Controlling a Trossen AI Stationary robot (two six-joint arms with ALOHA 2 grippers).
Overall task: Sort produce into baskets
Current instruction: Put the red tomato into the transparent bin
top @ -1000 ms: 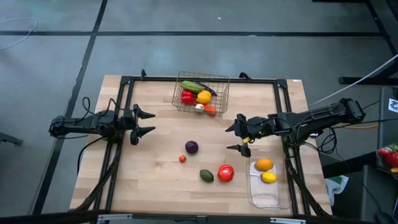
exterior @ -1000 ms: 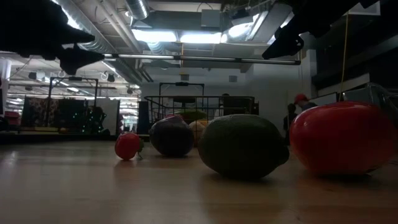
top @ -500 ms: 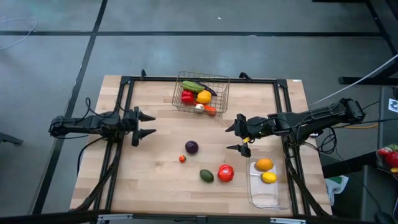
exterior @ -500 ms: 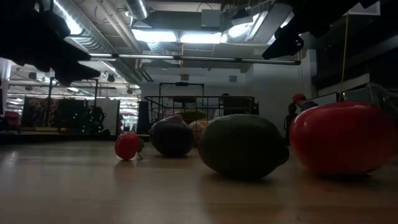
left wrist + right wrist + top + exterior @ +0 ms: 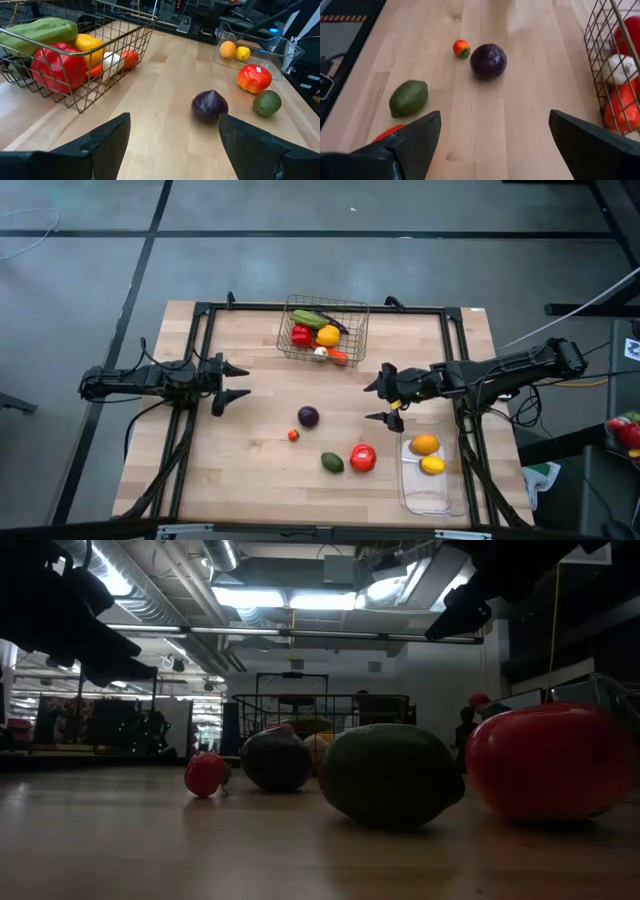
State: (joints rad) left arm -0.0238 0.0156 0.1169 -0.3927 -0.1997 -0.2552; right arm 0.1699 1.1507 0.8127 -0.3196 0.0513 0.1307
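Produce: purple piece (image 5: 308, 416), small orange-red piece (image 5: 293, 435), green piece (image 5: 332, 462), red piece (image 5: 363, 458) loose mid-table | wire basket (image 5: 354, 340) holds six-odd pieces | clear tray (image 5: 428, 498) holds orange (image 5: 425, 444), lemon (image 5: 432, 465) | left gripper (image 5: 233, 379) spread, empty, left of purple piece | right gripper (image 5: 382, 400) spread, empty, beside tray.

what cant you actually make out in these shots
- Wire basket: the high view shows its produce piled up, so what lies beneath the green vegetable is hidden.
- Red fruit: in the right wrist view, mostly covered by the right claw's own finger.
- Clear tray: in the right wrist view, it is out of frame.
- Left claw: a dark silhouette in the low view.
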